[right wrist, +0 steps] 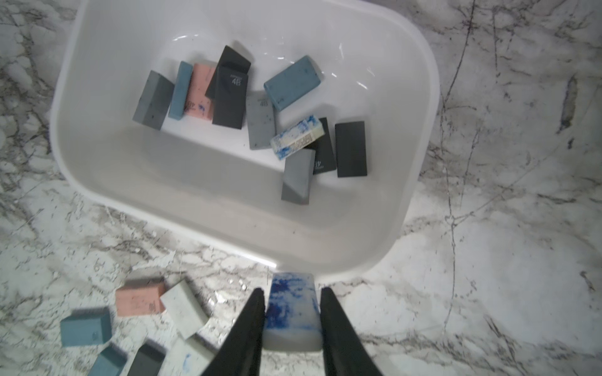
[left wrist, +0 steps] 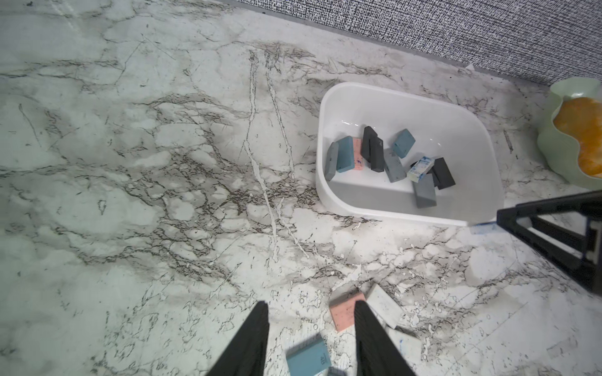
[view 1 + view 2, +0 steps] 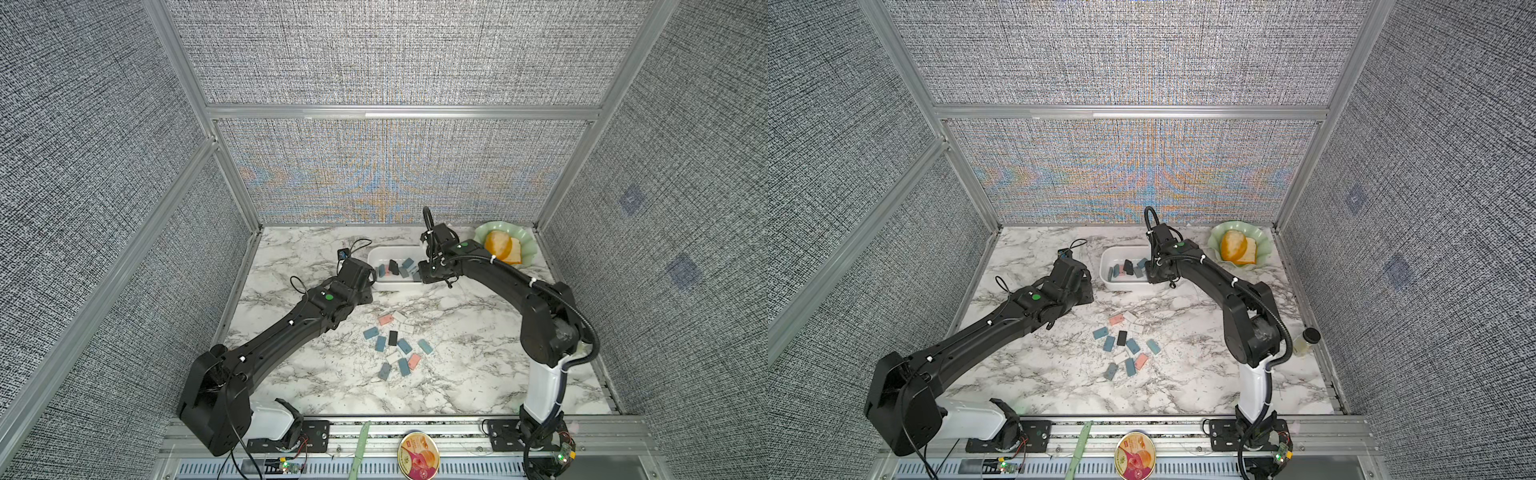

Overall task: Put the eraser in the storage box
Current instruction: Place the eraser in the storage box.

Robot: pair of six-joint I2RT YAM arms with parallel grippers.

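Note:
The white storage box (image 3: 395, 285) (image 3: 1125, 286) stands at the back middle of the marble table, with several grey, blue, black and pink erasers in it (image 1: 260, 120) (image 2: 391, 162). My right gripper (image 1: 292, 291) (image 3: 424, 276) is shut on a white eraser with blue stains (image 1: 291, 312). It hangs just outside the box's rim (image 1: 228, 234), at the box's right end in both top views. My left gripper (image 2: 311, 304) is open with nothing between its fingers. It hovers left of the box, above a loose blue eraser (image 2: 308, 356) and a pink one (image 2: 342, 311).
Several loose erasers (image 3: 395, 345) (image 3: 1125, 345) lie scattered mid-table. A pale green scalloped dish (image 3: 525, 245) (image 3: 1260, 239) with an orange lump sits in the back right corner. A small bottle (image 3: 1306, 340) stands by the right wall. Padded walls close three sides.

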